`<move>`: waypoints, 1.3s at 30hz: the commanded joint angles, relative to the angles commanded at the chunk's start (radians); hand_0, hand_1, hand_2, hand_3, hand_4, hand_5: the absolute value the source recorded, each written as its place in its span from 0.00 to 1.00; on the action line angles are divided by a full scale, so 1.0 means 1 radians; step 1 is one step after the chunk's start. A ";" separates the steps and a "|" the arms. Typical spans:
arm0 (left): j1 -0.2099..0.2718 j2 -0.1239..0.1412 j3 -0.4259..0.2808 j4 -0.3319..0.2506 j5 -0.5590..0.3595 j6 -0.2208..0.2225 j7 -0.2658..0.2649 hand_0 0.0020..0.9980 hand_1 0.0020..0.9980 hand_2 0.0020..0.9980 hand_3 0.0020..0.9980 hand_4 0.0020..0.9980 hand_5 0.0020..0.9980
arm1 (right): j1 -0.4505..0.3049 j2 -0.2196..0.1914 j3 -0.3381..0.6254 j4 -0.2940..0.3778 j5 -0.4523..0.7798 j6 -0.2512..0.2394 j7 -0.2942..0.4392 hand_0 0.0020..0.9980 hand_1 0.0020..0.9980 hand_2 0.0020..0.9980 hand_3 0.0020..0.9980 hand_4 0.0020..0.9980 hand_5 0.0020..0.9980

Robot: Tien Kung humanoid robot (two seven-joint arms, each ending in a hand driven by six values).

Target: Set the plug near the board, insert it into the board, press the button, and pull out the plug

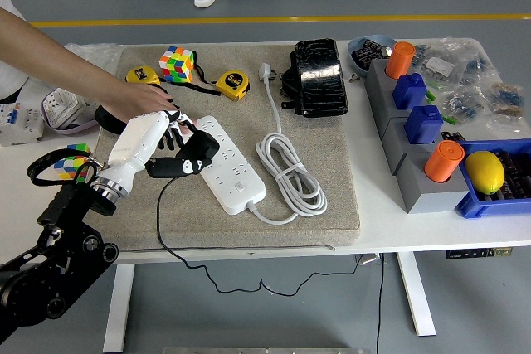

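Observation:
A white power strip (222, 160) lies on the grey mat (332, 180), its white cable (290, 167) coiled to its right. My left hand (170, 151), white with black fingers, is shut on a black plug (199, 153) and holds it over the strip's left end. The plug's black cord (170, 230) hangs down over the table's near edge. A person's hand (137, 99) reaches in from the left and rests just behind my left hand. My right arm is out of view.
A black cloth (108, 118), two yellow tape measures (232, 84), colour cubes (177, 63) and a black pouch (319, 76) lie around the mat. Grey blocks with orange and blue parts (415, 122) and a blue bin with a lemon (485, 172) stand at the right.

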 joint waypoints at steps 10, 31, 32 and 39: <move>-0.010 -0.004 0.016 0.044 0.020 -0.019 0.013 0.22 0.30 0.32 0.52 0.78 0.02 | -0.003 0.002 0.008 0.003 -0.006 0.002 0.003 0.56 0.63 0.59 0.52 0.90 0.44; -0.022 -0.011 0.016 0.075 0.051 -0.046 0.017 0.23 0.31 0.33 0.52 0.79 0.02 | -0.001 0.004 0.015 0.005 -0.010 0.002 0.004 0.56 0.63 0.59 0.52 0.90 0.44; -0.022 -0.011 0.016 0.075 0.053 -0.047 0.017 0.23 0.31 0.33 0.52 0.79 0.02 | 0.000 0.004 0.016 0.005 -0.010 0.002 0.004 0.56 0.63 0.59 0.52 0.90 0.44; -0.025 -0.004 0.011 0.072 0.084 -0.063 0.015 0.23 0.31 0.33 0.52 0.79 0.02 | 0.000 0.004 0.020 0.005 -0.010 0.001 0.005 0.56 0.63 0.59 0.52 0.90 0.44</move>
